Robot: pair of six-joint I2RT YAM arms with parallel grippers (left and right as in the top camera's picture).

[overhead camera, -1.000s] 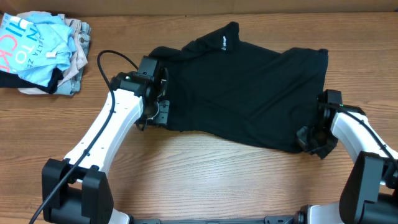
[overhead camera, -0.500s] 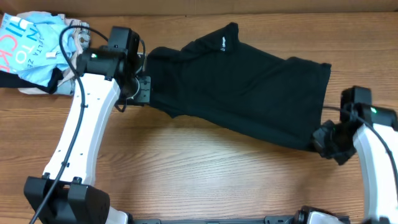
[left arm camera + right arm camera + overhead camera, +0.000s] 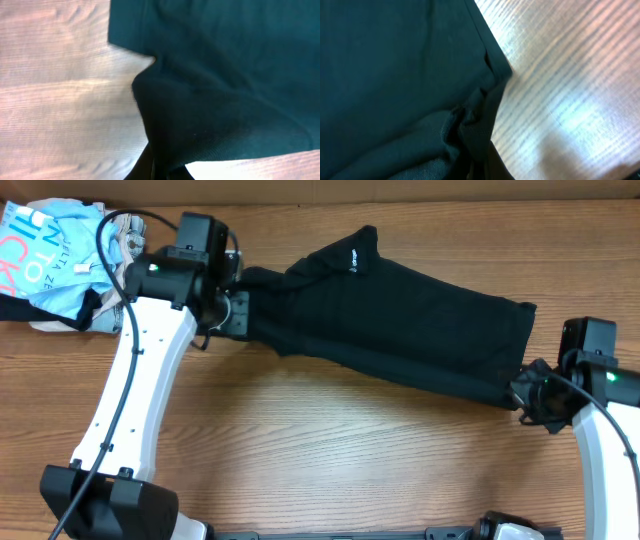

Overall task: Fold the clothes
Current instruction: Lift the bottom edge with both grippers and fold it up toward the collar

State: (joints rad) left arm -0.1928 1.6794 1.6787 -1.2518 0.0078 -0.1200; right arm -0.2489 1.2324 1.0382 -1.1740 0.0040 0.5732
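I have the black T-shirt [image 3: 400, 330] pulled into a slanting band across the desk [image 3: 330, 470], from upper left down to the right edge, with its white logo [image 3: 355, 250] on the far side. My left tool [image 3: 238, 315] is clamped on the cloth at the left end, and my right tool [image 3: 528, 392] is clamped on a bunched corner at the right end. In both wrist views the fabric gathers towards the jaws and hides the fingers.

My worry is the grip. The cloth is soft and looks taut, so any more pull apart could slide a corner out. The band also looks unevenly doubled, so laying it down like this would likely set a crooked crease.

Just beside my left arm lies a pile with a light blue printed shirt [image 3: 50, 245] and beige garments [image 3: 128, 235], and the arm's cable [image 3: 105, 230] loops over it. A swing further left could snag or drag that pile. The rest of the desk in front of me is bare wood.
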